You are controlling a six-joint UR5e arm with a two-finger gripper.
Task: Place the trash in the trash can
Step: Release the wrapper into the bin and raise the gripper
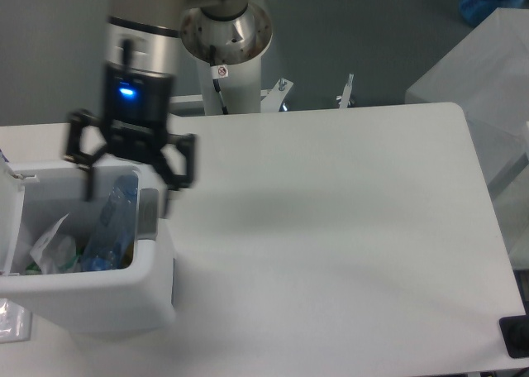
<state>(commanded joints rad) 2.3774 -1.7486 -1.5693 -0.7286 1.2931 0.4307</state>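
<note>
Resting inside the trash can (pixel 99 298), the water bottle (pixel 111 228) and crumpled wrapper (pixel 51 246) lie just below my claw (pixel 128 174), which hangs released and empty over the bin's far rim. By my judgement both pieces are in; I'd lift straight up, clear of the wall and grey latch (pixel 148 214), above the table (pixel 331 228).

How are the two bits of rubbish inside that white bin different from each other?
The water bottle keeps a firm tube shape, while the wrapper is crumpled and shapeless. The bottle leans lengthwise against the right wall of the trash can; the wrapper sits bunched toward the left side. The bottle looks bluish and see-through; the wrapper looks whitish with a bit of green. Both lie inside the bin, and the open gripper above holds neither.
</note>
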